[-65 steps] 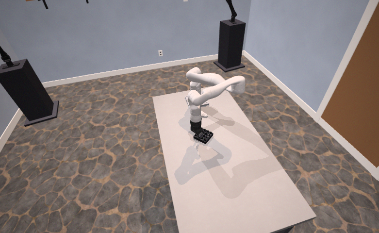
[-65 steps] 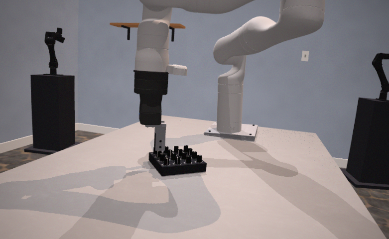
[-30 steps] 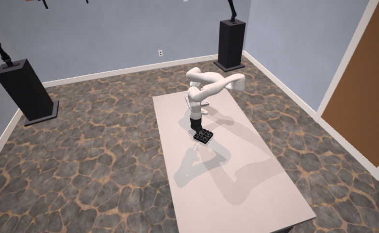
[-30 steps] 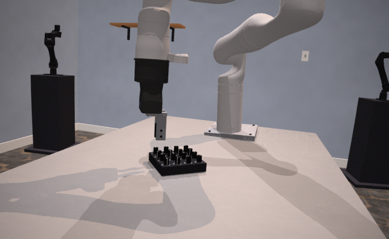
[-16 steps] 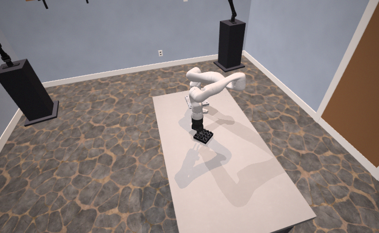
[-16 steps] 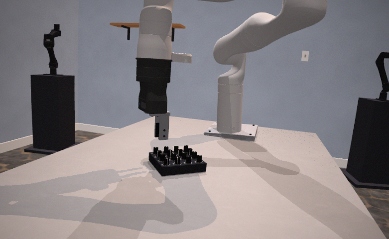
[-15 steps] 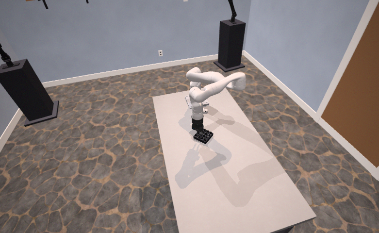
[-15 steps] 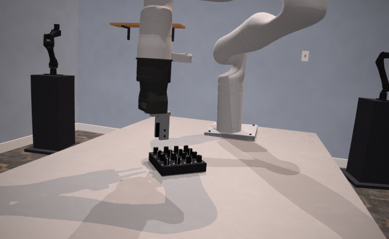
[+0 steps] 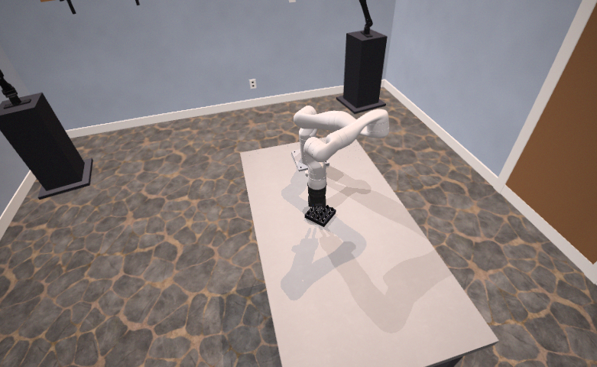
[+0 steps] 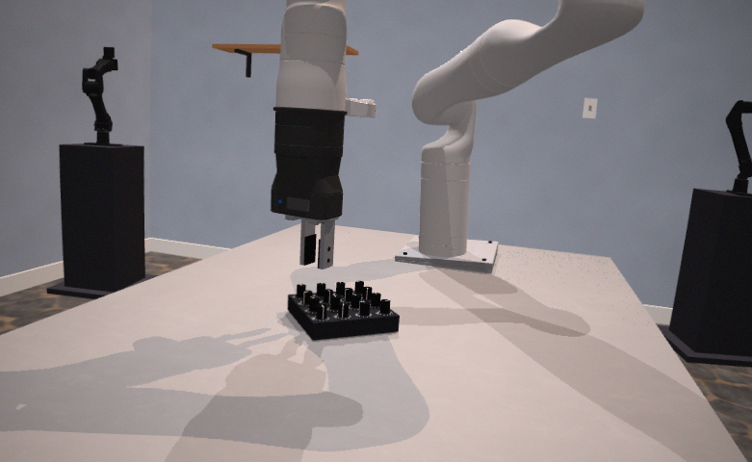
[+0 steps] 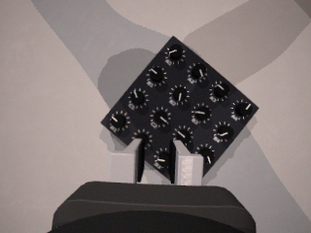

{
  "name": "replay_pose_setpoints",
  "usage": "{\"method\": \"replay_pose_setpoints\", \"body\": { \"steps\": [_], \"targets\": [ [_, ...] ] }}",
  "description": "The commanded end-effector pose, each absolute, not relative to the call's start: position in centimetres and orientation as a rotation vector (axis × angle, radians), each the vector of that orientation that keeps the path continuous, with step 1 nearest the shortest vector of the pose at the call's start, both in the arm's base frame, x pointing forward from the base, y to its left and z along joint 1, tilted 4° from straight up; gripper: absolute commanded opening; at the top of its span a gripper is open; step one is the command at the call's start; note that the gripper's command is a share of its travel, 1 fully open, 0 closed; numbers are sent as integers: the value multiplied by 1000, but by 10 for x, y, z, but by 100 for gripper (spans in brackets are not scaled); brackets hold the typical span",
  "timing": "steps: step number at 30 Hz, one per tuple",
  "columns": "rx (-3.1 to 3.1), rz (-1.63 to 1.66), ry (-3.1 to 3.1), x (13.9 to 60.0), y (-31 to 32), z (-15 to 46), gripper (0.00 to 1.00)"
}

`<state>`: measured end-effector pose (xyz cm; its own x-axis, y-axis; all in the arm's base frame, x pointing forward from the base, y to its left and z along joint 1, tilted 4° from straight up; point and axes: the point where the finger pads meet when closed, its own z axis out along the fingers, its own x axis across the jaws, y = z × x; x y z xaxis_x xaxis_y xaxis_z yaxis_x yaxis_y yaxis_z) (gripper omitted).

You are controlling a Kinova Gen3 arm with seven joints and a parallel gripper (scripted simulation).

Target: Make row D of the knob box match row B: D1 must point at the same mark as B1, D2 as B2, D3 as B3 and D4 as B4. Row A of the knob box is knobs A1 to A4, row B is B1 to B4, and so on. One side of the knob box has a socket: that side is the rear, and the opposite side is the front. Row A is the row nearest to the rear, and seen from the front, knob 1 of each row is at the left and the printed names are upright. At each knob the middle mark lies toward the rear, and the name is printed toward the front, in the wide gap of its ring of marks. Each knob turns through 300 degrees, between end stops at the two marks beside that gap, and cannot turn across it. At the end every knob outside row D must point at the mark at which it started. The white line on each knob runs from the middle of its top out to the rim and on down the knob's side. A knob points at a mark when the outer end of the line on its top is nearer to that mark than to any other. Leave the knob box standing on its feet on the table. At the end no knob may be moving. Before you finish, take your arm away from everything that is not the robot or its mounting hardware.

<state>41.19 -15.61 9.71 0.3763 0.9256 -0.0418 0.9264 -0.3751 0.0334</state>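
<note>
The black knob box (image 9: 314, 222) (image 10: 356, 327) (image 11: 187, 60) stands flat on the table, turned diagonally in the wrist view, its front toward the lower left. There B1 (image 11: 156, 75) points upper left, B2 (image 11: 180, 95) down, B3 (image 11: 201, 114) left, B4 (image 11: 224, 132) left and slightly down. D1 (image 11: 118, 121) points upper left, D3 (image 11: 162, 159) left. D2 (image 11: 142, 138) is partly covered by the left finger, its line unclear; D4 is hidden behind the right finger. My gripper (image 10: 316, 267) (image 11: 156, 154) is partly open, empty, and hangs above the box, clear of the knobs.
Knobs of row A (image 11: 220, 91) and row C (image 11: 160, 118) stand close around the rows. The arm's base plate (image 10: 448, 263) is bolted to the table (image 9: 360, 290) behind the box. Black pedestals (image 10: 101, 218) (image 9: 365, 68) stand off the table.
</note>
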Motion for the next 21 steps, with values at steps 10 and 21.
{"method": "replay_pose_setpoints", "body": {
  "steps": [10,21],
  "targets": [
    [2070,-31,2291,431,-146,106,46],
    [1747,-41,2545,443,-141,110,46]
  ]
}}
